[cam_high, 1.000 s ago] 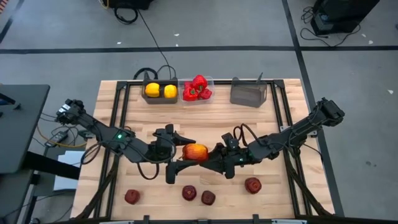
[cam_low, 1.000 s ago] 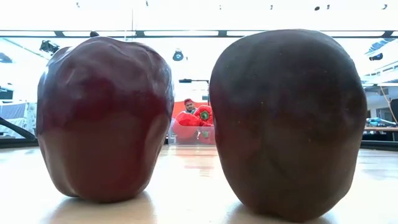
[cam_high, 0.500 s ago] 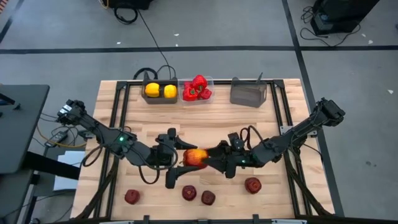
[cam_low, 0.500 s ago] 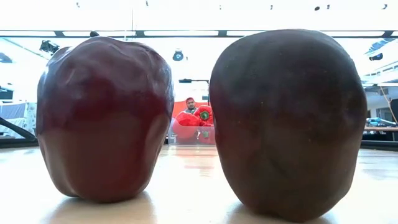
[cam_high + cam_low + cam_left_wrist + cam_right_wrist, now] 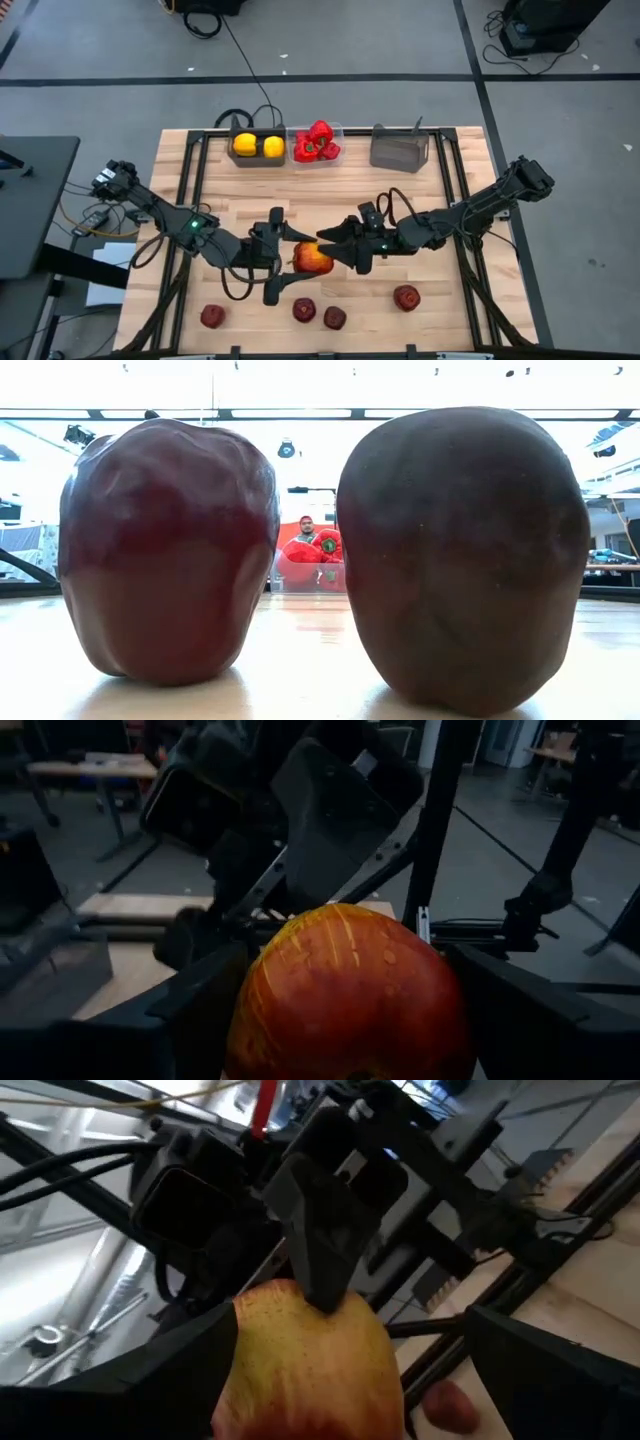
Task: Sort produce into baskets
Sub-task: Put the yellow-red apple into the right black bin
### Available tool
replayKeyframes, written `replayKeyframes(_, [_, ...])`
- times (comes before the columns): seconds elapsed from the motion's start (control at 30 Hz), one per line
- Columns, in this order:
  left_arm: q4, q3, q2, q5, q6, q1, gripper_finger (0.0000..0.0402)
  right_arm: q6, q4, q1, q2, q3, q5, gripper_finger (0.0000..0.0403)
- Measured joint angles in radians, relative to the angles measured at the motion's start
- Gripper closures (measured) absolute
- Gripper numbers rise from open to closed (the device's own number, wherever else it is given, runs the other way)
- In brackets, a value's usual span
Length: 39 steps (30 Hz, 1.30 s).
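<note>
An orange-red and yellow apple (image 5: 313, 258) is over the table's middle, between both grippers. My left gripper (image 5: 297, 259) comes from the table's left and is shut on it. My right gripper (image 5: 339, 250) faces it from the right, open, its fingers standing wide on either side of the apple (image 5: 310, 1360). Several dark red apples (image 5: 304, 310) rest on the table near its front edge. At the far edge stand a dark grey bin with two yellow peppers (image 5: 258, 146), a clear bin with red peppers (image 5: 316, 143) and a second dark grey bin (image 5: 400, 150). My left gripper pinches the apple between its two fingers, one on each side of it (image 5: 245, 1020). The fingers come level from the table's left. One fingertip (image 5: 322, 1250) lies against the apple's skin in the right wrist view. My right gripper: one finger (image 5: 205, 1355) stands close by the apple's side, and I cannot tell whether it touches.
Two dark red apples (image 5: 165, 550) (image 5: 460, 560) stand right in front of the low camera and hide most of the table. More dark red apples lie at the front left (image 5: 212, 316) and front right (image 5: 406, 297). Cables run around the arms.
My right gripper, which held the apple, has opened and moved a little toward the table's far edge. My left gripper has come in from the left and taken hold of the apple. The apple has shifted slightly toward the table's near edge.
</note>
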Motion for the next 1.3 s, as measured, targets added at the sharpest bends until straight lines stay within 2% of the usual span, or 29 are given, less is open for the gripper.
replayKeyframes(0.23, [0.089,0.003,-0.004,-0.018,0.117,0.002,0.0079,0.001,0.155,-0.028,0.002,-0.001,-0.107,0.0003])
replayKeyframes(0.4, [0.086,0.003,-0.004,-0.065,0.163,0.002,0.0079,0.068,0.150,-0.060,0.002,-0.003,-0.208,0.0003])
replayKeyframes(0.57, [0.114,0.003,-0.004,-0.100,0.225,0.003,0.0079,0.097,0.118,-0.053,0.002,-0.003,-0.212,0.0003])
replayKeyframes(0.87, [0.106,0.003,0.000,-0.103,0.238,0.020,0.0079,0.090,0.120,-0.079,0.003,-0.003,-0.232,0.0011])
replayKeyframes(0.97, [0.092,0.004,-0.001,-0.104,0.214,0.021,0.0075,0.094,0.119,-0.093,0.003,-0.004,-0.250,0.0032])
replayKeyframes(1.07, [0.090,0.004,-0.001,-0.127,0.135,0.026,0.0052,0.103,0.113,-0.103,0.003,-0.004,-0.255,0.0065])
replayKeyframes(1.17, [0.023,0.004,-0.010,-0.139,-0.001,0.050,0.0018,0.072,0.060,-0.125,0.001,-0.004,-0.254,0.0069])
replayKeyframes(1.3, [-0.125,0.004,-0.019,-0.149,-0.090,0.095,0.0013,0.025,-0.124,-0.157,-0.035,-0.004,-0.200,0.0069])
